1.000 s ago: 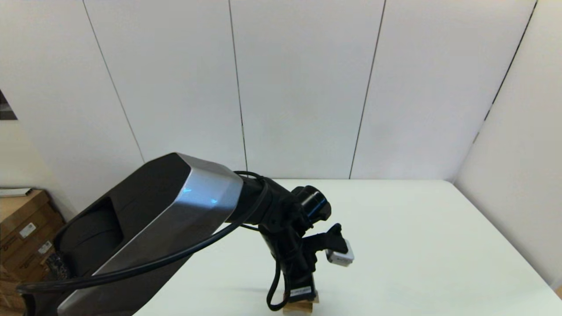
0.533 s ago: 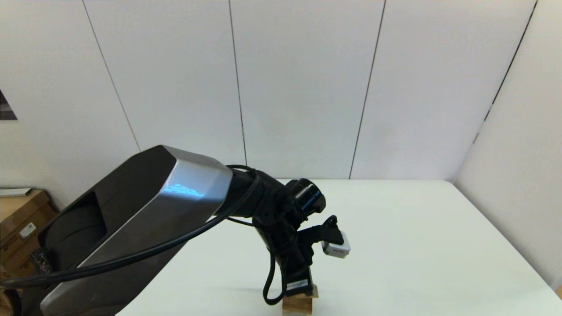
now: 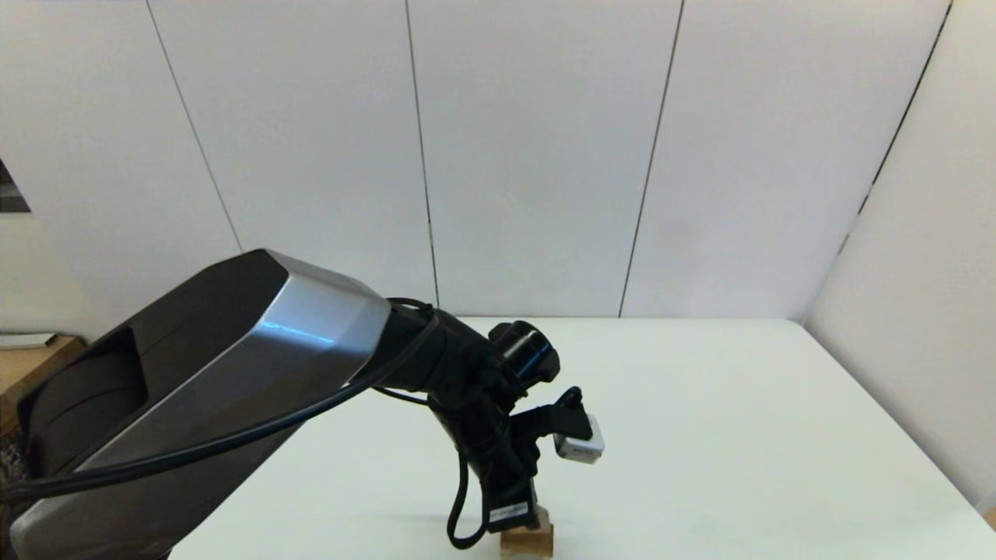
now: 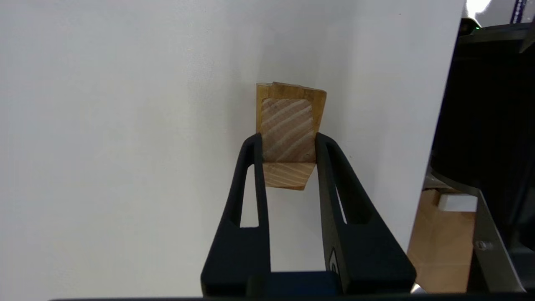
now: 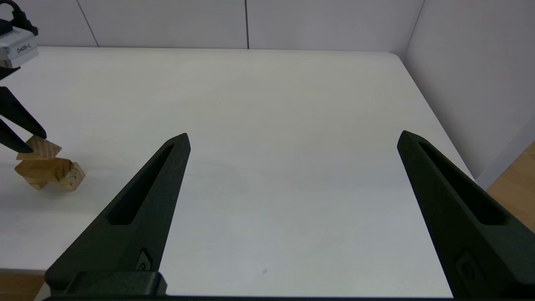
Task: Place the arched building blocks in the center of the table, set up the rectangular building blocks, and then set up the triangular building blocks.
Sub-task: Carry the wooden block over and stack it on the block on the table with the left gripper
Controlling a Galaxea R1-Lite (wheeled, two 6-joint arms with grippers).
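Clamped on the triangular building blocks (image 4: 287, 138), the left gripper (image 4: 287, 144) holds the little wedge by its flat sides just above the stack near the table's (image 3: 700, 435) front edge. Below it lies a wider block, most likely the rectangular building blocks (image 4: 319, 100) resting on the arched building blocks (image 5: 56, 175), though the wedge and fingers (image 4: 253, 167) cover most of both.

The risk is in the release: the wedge sits slightly askew to the block beneath, so opening the jaws off-centre could tip it or nudge the stack sideways, and a push downward could slide the whole pile on the smooth table.

In the head view the left arm hides nearly everything; only a sliver of wood shows at the bottom edge. Whether wedge and stack touch cannot be told.

Far right, the right gripper (image 5: 292, 140) hangs parked over bare table, fingers spread wide.
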